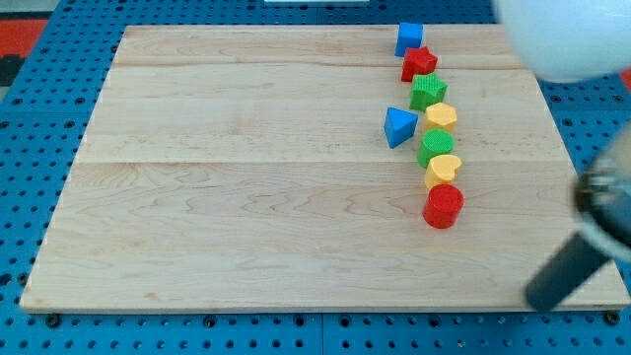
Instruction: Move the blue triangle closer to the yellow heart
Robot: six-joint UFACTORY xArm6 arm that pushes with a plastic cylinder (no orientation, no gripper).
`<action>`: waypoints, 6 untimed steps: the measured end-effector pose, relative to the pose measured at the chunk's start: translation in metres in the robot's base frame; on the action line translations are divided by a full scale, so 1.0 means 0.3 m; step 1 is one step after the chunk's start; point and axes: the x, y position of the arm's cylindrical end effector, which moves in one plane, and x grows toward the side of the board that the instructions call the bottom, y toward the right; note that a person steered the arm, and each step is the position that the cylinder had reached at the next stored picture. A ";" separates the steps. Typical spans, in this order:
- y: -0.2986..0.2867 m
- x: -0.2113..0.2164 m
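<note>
The blue triangle point(399, 127) lies on the wooden board point(246, 197), just left of a column of blocks. The yellow heart point(444, 169) sits in that column, below and to the right of the triangle, a short gap away. A green round block point(435, 146) lies between them, touching the heart's top. My tip point(536, 299) is at the board's lower right, far below and right of both blocks and touching none. The rod is blurred.
The column runs from the view's top down: blue cube point(410, 38), red star point(418, 63), green star point(428, 91), yellow hexagon point(442, 116), then the green block, the heart and a red cylinder point(444, 206). A blurred white arm part point(567, 39) fills the top right corner.
</note>
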 end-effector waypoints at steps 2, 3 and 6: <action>-0.575 -0.030; -0.779 -0.068; -0.490 -0.995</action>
